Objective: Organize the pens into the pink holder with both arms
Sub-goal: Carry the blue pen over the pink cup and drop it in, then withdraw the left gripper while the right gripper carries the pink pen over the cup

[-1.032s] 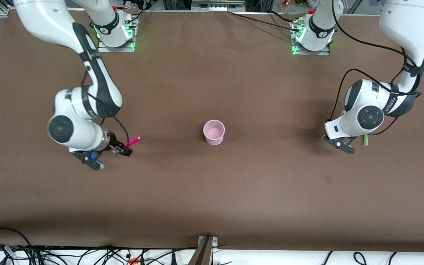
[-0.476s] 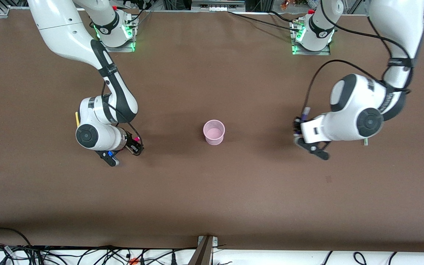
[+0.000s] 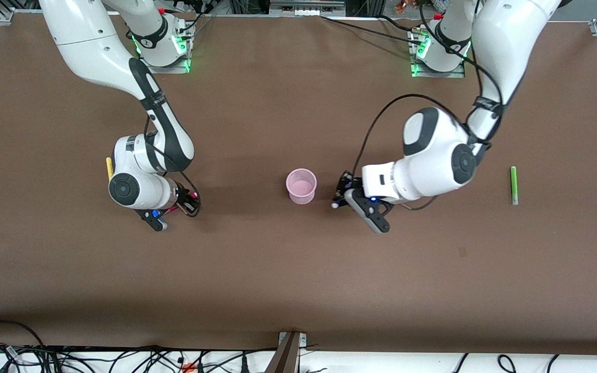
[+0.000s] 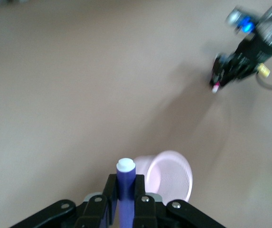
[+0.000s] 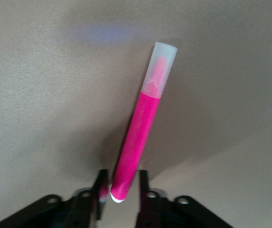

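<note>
One arm carries a pen, the other is closing on one; the left one is nearly at the pink holder

On the table (image 3: 298, 280), the left end effector (image 3: 341, 194) hangs just beside the pink holder (image 3: 301, 186), toward the left arm's end, clamped on the dark purple pen (image 4: 125, 190), whose long axis points out ahead of the fingers toward the cup's mouth; it is the nearer arm by far and looks due to drop first. The right end effector (image 3: 187, 203) hangs well apart from the cup toward the right arm's end, closing on the magenta pen (image 5: 140, 126). The green pen (image 3: 513, 185) and the yellow pen (image 3: 108, 168) lie on the table near opposite ends
</note>
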Available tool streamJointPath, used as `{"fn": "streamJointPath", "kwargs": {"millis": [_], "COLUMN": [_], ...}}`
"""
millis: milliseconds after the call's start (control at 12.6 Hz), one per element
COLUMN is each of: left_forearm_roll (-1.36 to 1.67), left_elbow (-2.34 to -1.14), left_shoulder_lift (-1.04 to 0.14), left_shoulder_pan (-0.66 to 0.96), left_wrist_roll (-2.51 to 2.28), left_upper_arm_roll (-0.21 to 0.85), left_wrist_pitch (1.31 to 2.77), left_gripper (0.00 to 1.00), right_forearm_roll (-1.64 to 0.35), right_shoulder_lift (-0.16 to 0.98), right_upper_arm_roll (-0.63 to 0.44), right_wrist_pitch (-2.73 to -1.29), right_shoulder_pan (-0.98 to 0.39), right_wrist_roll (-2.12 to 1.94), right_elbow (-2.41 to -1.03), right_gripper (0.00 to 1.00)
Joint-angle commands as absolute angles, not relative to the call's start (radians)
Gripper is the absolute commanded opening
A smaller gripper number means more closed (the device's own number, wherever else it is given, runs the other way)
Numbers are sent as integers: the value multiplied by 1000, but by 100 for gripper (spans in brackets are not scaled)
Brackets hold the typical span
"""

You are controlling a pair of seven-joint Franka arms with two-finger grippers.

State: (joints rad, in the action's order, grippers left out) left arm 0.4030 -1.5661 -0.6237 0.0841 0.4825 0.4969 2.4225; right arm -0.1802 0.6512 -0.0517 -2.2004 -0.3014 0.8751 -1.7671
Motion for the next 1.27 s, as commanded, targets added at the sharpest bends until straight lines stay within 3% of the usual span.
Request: {"fn": "streamJointPath", "kwargs": {"millis": [0, 159, 317, 556, 635, 952, 1190], "left_forearm_roll": [437, 436, 411, 402, 400, 403, 402], "left_elbow": [-1578, -1615, -1670, -1723, -1723, -1759, -1753], "left_shoulder_lift": [-644, -641, -649, -644, -644, -554, -453], "left_shoulder_pan": [152, 192, 228, 216, 222, 206, 143], "left_wrist_roll": [544, 548, 581, 651, 644, 563, 462], "left_upper_arm_roll": [532, 561, 558, 561, 561, 563, 558], "left_wrist_pitch": [2619, 2722, 2831, 2847, 2849, 2814, 2549], "left_gripper": [0, 0, 0, 2, 99, 100, 100], "right_forearm_roll": [-199, -199, -260, -383, -418, -459, -590], "right_shoulder_lift": [632, 614, 607, 607, 607, 601, 589], "right_upper_arm_roll": [-48, -46, -48, -54, -57, -52, -48], "right_wrist_pitch": [-2204, -2139, -1954, -1737, -1685, -1608, -1582], "right_shoulder_pan": [-293, -305, -304, -295, -293, -288, -293], "right_wrist_roll": [867, 868, 870, 879, 887, 1009, 1093], "right_elbow": [-1786, -1755, -1666, -1560, -1534, -1448, -1445], "right_gripper": [0, 0, 0, 0, 0, 0, 0]}}
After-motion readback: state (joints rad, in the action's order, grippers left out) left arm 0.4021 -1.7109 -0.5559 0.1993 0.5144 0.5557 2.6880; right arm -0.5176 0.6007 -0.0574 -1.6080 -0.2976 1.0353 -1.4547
